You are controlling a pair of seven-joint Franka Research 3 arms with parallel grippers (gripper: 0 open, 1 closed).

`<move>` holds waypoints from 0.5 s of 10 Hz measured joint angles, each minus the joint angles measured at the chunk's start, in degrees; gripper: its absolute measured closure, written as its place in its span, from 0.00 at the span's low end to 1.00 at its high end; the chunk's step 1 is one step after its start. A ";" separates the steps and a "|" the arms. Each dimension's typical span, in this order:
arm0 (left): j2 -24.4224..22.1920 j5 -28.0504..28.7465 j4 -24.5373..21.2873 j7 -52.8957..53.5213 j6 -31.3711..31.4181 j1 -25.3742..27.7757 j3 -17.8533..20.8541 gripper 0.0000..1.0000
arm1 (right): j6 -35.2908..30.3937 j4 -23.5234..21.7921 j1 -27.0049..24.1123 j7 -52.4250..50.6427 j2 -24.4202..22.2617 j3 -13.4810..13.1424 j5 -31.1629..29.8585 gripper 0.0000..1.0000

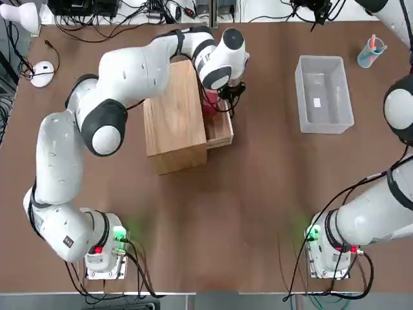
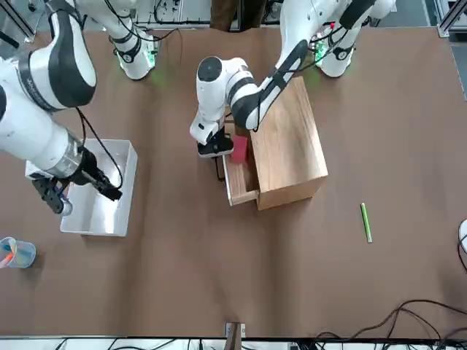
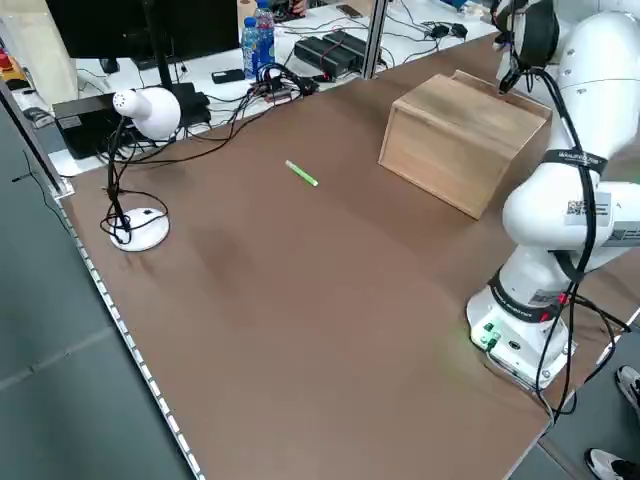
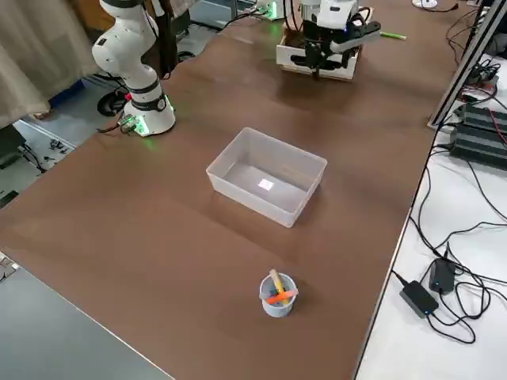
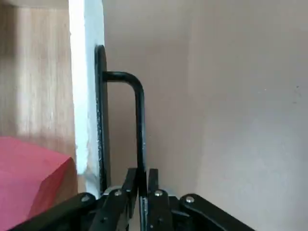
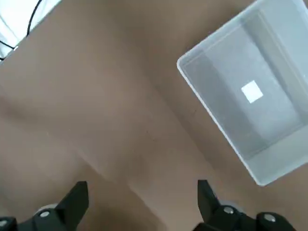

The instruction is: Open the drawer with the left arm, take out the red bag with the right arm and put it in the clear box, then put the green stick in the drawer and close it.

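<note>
Table: one, brown (image 1: 258, 194); it carries all the things below.
Arms: two, both white with black bands. The left arm (image 1: 132, 77) reaches over the cabinet; the right arm (image 2: 51, 87) is above the table, over the clear box's side.
Cabinet: one, of light wood (image 1: 173, 123).
Drawer: one, pulled out of the cabinet (image 1: 221, 132), with one black bar handle (image 5: 139, 115).
Clear box: one (image 4: 265, 178), with one small white label (image 4: 265, 184) on its bottom; no red bag is in it.
Cup: one, pale blue (image 4: 278, 305), standing near the clear box and holding orange and pale sticks (image 4: 279, 291).
Red bag: one (image 5: 29, 180), lying inside the drawer.
Green stick: one (image 2: 366, 222), on the bare table, apart from the cabinet.
Left gripper: one (image 5: 140, 192), at the drawer's front; its two fingers are narrow, closed on the handle.
Right gripper: one (image 6: 143, 197), in the air near the clear box; its two fingers stand wide, with nothing between them.
Views: the green stick is seen in the front, left side and right side views, but the top view does not show it. The left side view shows the cabinet's closed back and one white lamp (image 3: 148, 113), and does not show the clear box. The left wrist view shows the handle clearly.
</note>
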 joint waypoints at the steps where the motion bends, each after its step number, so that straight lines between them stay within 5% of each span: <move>1: 0.56 0.00 0.78 0.00 1.99 -0.27 -0.08 0.85 | -0.73 -0.03 0.62 3.36 -0.21 0.01 0.02 0.00; 5: 0.88 -0.05 3.29 -0.21 2.75 -1.10 -1.00 0.74 | -5.02 -0.16 7.93 27.77 -1.29 0.16 0.06 0.00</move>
